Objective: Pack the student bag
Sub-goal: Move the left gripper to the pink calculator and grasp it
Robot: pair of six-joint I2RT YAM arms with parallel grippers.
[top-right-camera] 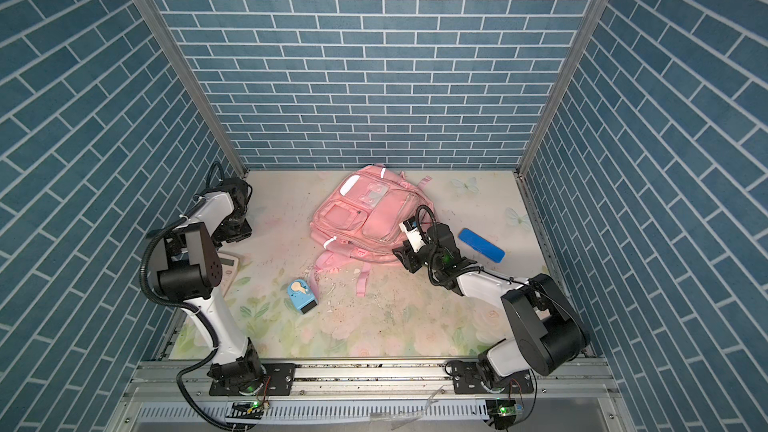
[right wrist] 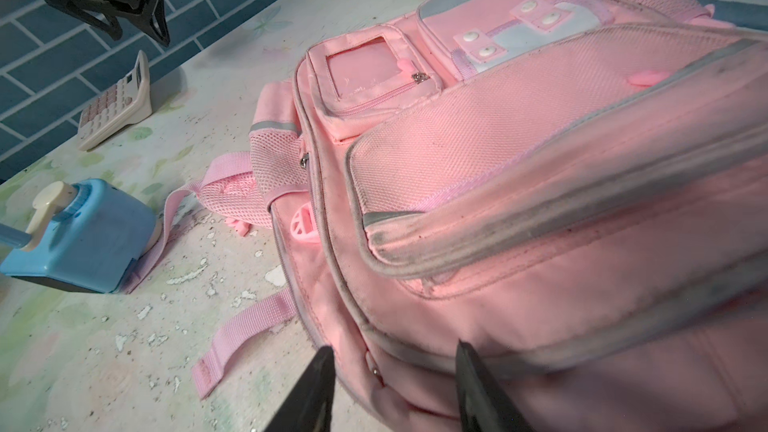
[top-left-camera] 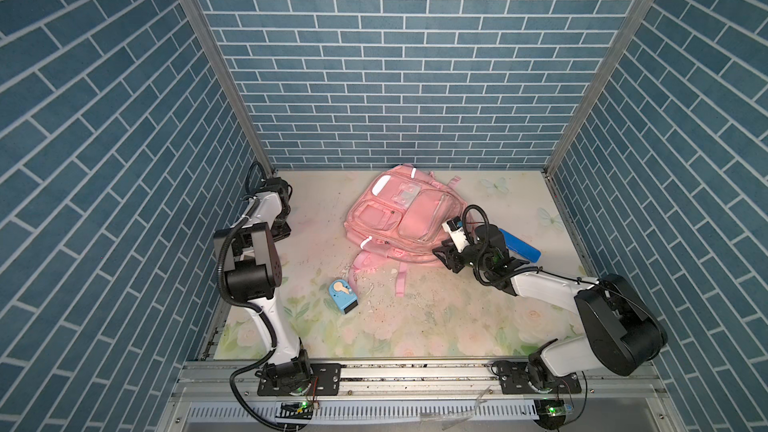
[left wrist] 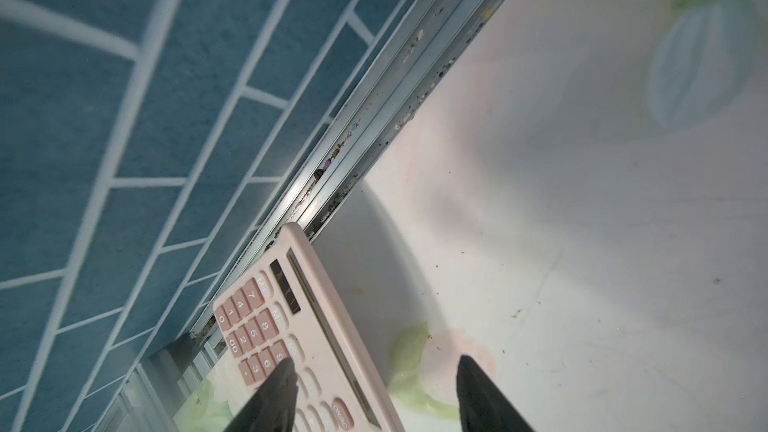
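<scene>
The pink bag (top-left-camera: 399,218) lies flat on the flowered table (top-left-camera: 457,317), in the middle towards the far wall. Its pockets face up, its straps trail towards the near side, and its long axis runs roughly left to right. The right gripper (top-left-camera: 442,253) is at the bag's near right corner. In the right wrist view its jaws stand partly apart on either side of the grey-piped seam at that corner, with pink cloth between them but no visible pinch. The bag therefore lies directly ahead of this gripper, to its far left, and the seam crosses the gap between the jaws. The left gripper (top-right-camera: 235,234) is well apart from the bag, at the left edge of the table. It is open above a pink calculator (left wrist: 299,326), whose near long edge falls between the fingers. A blue pencil sharpener (top-left-camera: 343,296) sits near the strap ends, and a blue case (top-left-camera: 519,245) lies just behind the right arm. The right arm is much the nearer to the bag, so opening it probably falls to that arm, while the left looks set to fetch the calculator.
</scene>
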